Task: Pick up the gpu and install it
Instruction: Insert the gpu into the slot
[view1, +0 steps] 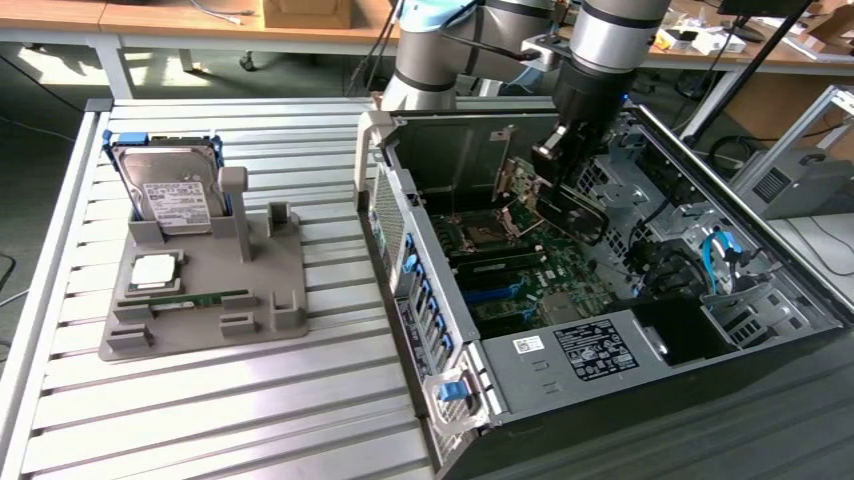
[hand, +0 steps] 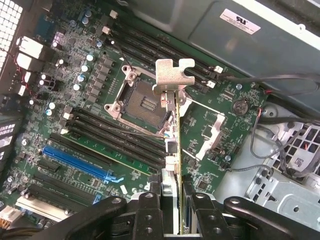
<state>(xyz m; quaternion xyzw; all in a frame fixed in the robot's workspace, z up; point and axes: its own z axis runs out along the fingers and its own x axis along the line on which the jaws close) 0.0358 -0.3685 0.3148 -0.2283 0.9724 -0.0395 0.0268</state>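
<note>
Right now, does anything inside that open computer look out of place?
Only the gpu: it hangs edge-on above the motherboard, clamped between the fingers, not plugged into it. Nothing looks spilled or broken.

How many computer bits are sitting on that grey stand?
3. A hard drive stands upright at the far end of the grey stand, a square processor chip lies flat in the middle, and a green memory stick lies in front. Its posts might hide something small.
</note>
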